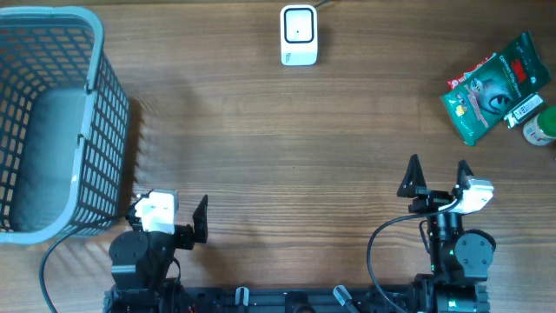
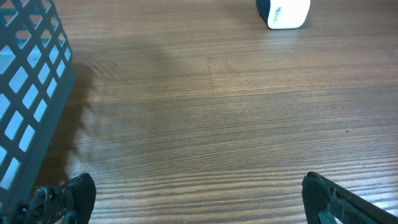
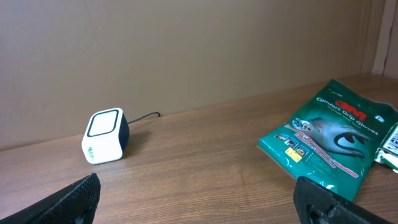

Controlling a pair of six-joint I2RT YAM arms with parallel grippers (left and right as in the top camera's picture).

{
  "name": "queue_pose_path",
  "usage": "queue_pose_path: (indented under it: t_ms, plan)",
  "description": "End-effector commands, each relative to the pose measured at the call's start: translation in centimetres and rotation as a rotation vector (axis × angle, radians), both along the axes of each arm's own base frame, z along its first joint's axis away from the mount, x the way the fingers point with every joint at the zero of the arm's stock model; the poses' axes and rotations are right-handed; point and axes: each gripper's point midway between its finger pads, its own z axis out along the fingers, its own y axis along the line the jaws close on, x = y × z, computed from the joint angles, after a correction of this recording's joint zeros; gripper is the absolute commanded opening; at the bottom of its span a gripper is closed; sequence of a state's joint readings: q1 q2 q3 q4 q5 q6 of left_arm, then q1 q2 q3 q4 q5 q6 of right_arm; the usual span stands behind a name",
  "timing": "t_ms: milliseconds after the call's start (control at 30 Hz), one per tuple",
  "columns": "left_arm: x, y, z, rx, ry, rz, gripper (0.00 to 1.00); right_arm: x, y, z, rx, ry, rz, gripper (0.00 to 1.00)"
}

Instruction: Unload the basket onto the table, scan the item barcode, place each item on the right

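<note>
Left gripper: jaws spread wide with nothing between them. It is raised above the near left of the table, just beside the basket's near corner. Its wrist view shows only bare wood between the two dark fingertips.
Right gripper: jaws also wide apart and empty. It sits at the near right, pointing toward the far edge, well apart from the package.
Item: green plastic glove package with white and red print. It lies flat and skewed at the far right of the table, printed face up. In the right wrist view it is ahead and to the right of the fingers.
Beside the item: small white container with a green top, at the package's near right corner. Whether the two touch cannot be told.
Scanner: white box-shaped barcode scanner with a dark-framed window. It stands at the far middle of the table, with a thin dark cable running off behind it. It is well apart from the package and from both grippers.
Basket: grey-blue plastic lattice basket, on the left side of the table with its open top up.
Surface: brown wood-grain table.
Barcode: too small to make out in any view.
</note>
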State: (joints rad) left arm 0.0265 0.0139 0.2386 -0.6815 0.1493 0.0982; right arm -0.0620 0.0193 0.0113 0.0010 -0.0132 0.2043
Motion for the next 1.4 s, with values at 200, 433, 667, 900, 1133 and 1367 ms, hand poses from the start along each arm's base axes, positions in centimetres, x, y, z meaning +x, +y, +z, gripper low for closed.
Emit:
queue_pose_path:
  t_ms: [200,433,667,900,1133,1367]
  plan:
    - [0.0,0.2,0.0,-0.006,-0.005,0.013,1.0,-0.1,-0.4,0.2,-0.022,-0.014,-0.023,1.0]
    - [0.0,0.2,0.0,-0.006,-0.005,0.013,1.0,-0.1,-0.4,0.2,-0.022,-0.014,-0.023,1.0]
    - [0.0,0.2,0.0,-0.006,-0.005,0.013,1.0,-0.1,-0.4,0.2,-0.022,-0.014,-0.023,1.0]
    - [0.0,0.2,0.0,-0.006,-0.005,0.013,1.0,-0.1,-0.4,0.2,-0.022,-0.014,-0.023,1.0]
    - [0.0,0.2,0.0,-0.006,-0.005,0.013,1.0,-0.1,-0.4,0.2,-0.022,-0.014,-0.023,1.0]
    - [1.3,-0.6,3.1,-0.008,-0.147,-0.039,1.0,-0.1,-0.4,0.2,-0.022,-0.014,-0.023,1.0]
